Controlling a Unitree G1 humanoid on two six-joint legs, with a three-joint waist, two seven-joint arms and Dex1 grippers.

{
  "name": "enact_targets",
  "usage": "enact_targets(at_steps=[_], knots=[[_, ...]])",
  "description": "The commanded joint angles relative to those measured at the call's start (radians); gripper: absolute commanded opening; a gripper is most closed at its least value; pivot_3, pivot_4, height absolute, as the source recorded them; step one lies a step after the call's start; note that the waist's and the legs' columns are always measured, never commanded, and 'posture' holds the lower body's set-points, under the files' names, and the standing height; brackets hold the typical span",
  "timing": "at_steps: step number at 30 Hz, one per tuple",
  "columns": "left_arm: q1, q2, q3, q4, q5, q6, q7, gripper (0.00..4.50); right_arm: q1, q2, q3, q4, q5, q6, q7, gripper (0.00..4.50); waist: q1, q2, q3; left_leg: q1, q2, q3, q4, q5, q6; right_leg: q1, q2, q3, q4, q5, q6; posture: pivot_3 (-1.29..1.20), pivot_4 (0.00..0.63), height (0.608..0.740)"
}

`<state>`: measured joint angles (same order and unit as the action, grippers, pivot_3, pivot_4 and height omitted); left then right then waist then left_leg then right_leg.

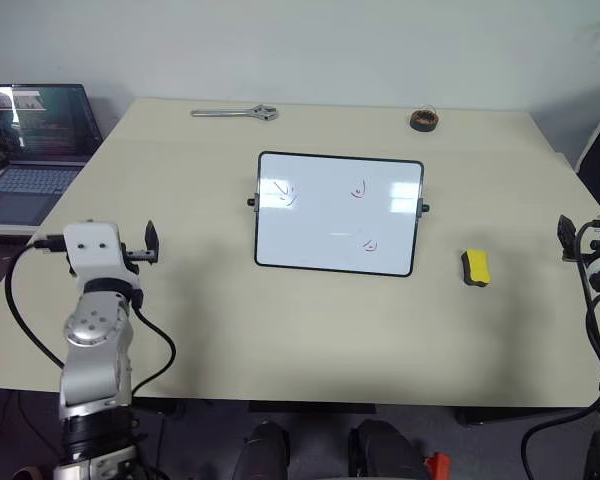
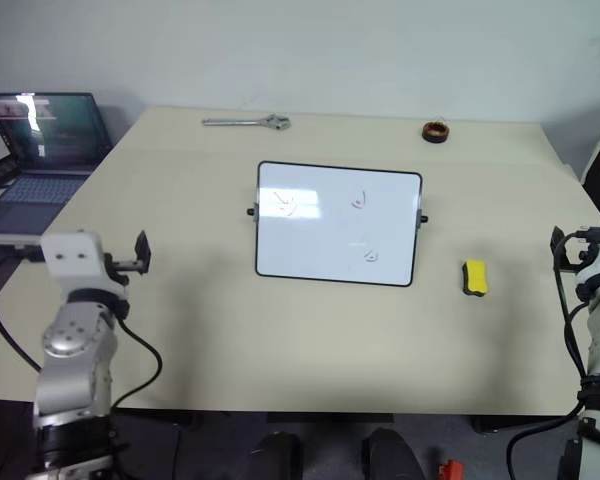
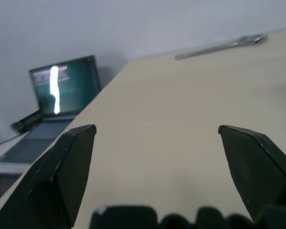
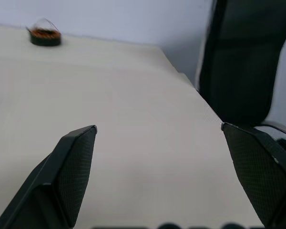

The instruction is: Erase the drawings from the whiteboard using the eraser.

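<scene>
Lying flat on the table just right of the whiteboard, whose three faint drawings are unwiped, the eraser looks like a light, slightly squashy block that should give a little under pressure, not slip. Judging by its shape, the sure hold is across its two long yellow sides, leaving the dark face down for wiping. Both the right gripper and the left gripper stand wide and empty, well apart from it.
</scene>
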<state>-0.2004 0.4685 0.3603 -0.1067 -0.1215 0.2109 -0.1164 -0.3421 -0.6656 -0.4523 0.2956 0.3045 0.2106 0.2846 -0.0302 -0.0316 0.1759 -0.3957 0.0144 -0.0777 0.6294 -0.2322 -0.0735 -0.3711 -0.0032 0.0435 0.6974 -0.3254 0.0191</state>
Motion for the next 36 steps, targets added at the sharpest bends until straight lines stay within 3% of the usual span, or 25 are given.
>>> enact_targets(at_steps=[1, 8, 10, 16, 22, 36], knots=[[-0.026, 0.047, 0.008, -0.088, -0.060, -0.016, -0.095, 4.50, 0.038, 0.009, -0.019, -0.150, 0.073, 0.091, 0.040, 4.49, 0.000, 0.000, 0.000, 0.000, 0.000, 0.000, 0.000, 0.000, 0.000, 0.000, 0.000, 0.000, 0.000, 0.000, 0.000, 0.00, 0.150, 0.740], [-0.232, 0.191, -0.224, -0.142, -0.271, 0.127, -0.565, 4.50, 0.150, -0.008, 0.031, -0.542, 0.266, 0.476, 0.077, 4.49, 0.004, 0.001, 0.000, 0.000, 0.000, -0.001, 0.000, 0.000, 0.000, 0.000, 0.001, -0.001, 0.001, 0.000, 0.000, 0.00, 0.150, 0.740], [-0.287, 0.216, -0.288, -0.115, -0.296, 0.151, -0.679, 4.50, 0.151, 0.005, 0.036, -0.620, 0.310, 0.601, 0.031, 4.49, 0.001, 0.001, 0.000, 0.000, -0.002, -0.001, 0.000, 0.000, 0.000, 0.001, 0.002, -0.001, 0.000, 0.000, 0.000, 0.00, 0.150, 0.740], [-0.398, 0.251, -0.385, -0.073, -0.379, 0.220, -0.940, 4.50, 0.111, 0.097, 0.082, -0.673, 0.247, 0.715, -0.149, 4.49, -0.012, 0.002, 0.001, -0.001, -0.002, 0.000, 0.000, 0.000, 0.000, -0.002, 0.006, 0.000, 0.000, 0.000, 0.000, 0.00, 0.150, 0.740], [-0.441, 0.231, -0.462, -0.027, -0.341, 0.192, -1.047, 4.50, 0.082, 0.173, 0.145, -0.614, 0.152, 0.673, -0.214, 4.49, -0.013, 0.004, 0.002, -0.002, -0.002, 0.000, 0.000, 0.000, 0.001, -0.003, 0.006, 0.000, 0.000, 0.000, 0.000, 0.00, 0.150, 0.740], [-0.443, 0.210, -0.440, 0.012, -0.288, 0.150, -1.010, 4.50, 0.053, 0.221, 0.200, -0.489, 0.051, 0.617, -0.187, 4.49, -0.013, 0.005, 0.003, -0.003, -0.002, 0.000, 0.000, 0.000, 0.001, -0.003, 0.006, 0.000, 0.000, 0.000, 0.000, 0.00, 0.150, 0.740]])
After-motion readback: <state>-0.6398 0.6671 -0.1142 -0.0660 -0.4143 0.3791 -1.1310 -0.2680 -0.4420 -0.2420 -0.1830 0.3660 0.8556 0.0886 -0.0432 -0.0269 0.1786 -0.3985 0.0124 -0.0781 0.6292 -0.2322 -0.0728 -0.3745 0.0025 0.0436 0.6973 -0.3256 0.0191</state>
